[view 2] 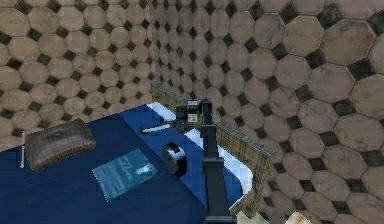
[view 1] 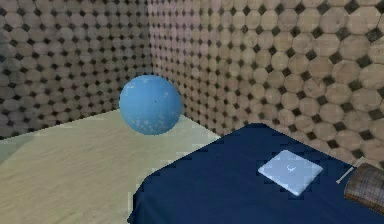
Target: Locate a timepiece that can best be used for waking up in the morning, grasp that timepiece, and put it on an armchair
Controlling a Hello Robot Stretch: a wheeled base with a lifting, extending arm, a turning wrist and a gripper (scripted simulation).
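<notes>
- Walls [view 1: 260,50] patterned in brown discs; blue ball [view 1: 150,104] on floor.
- Navy bed [view 2: 50,195] bearing teal slab [view 2: 125,170].
- Gripper [view 2: 186,112] at bed's far end; whether holding anything: cannot tell.

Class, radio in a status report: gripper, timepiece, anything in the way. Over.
Gripper out across blue bed, load cannot be told. Small round dark object, possibly the clock, on bed beside arm. Teal book nearby, not blocking.
</notes>
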